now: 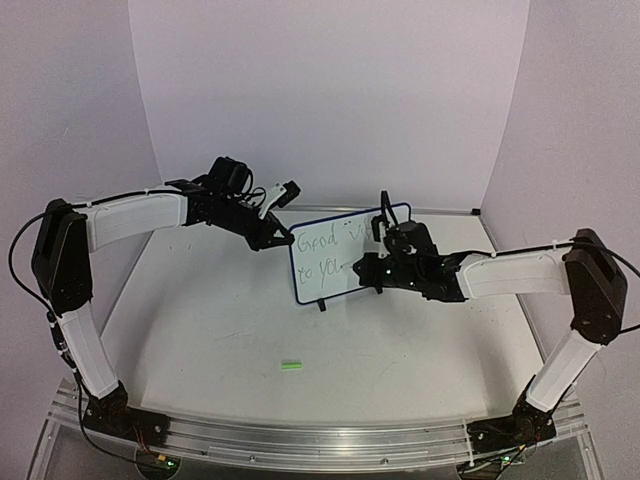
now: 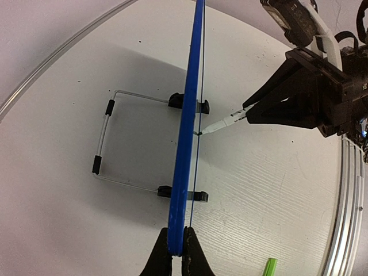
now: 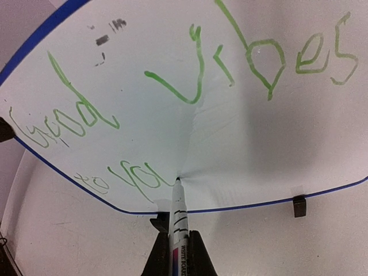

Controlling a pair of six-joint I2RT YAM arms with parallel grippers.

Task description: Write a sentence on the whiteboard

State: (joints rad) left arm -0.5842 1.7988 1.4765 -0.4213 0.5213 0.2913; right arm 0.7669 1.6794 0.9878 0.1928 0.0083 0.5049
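Observation:
The whiteboard (image 1: 318,285) stands upright at the table's middle back; the left wrist view shows it edge-on (image 2: 187,144). The green sentence (image 1: 322,250) reads "Good vibes" over "to yo" plus a started stroke (image 3: 197,63). My left gripper (image 1: 285,240) is shut on the board's blue rim at its left edge (image 2: 177,244). My right gripper (image 1: 365,268) is shut on a white marker (image 3: 177,218), also seen in the left wrist view (image 2: 221,123). The marker's tip touches the board just right of "yo". My right arm hides the board's right part in the top view.
A green marker cap (image 1: 291,365) lies on the table in front of the board, also seen in the left wrist view (image 2: 269,267). A wire stand (image 2: 106,132) sticks out behind the board. A metal rail (image 1: 320,435) runs along the near edge.

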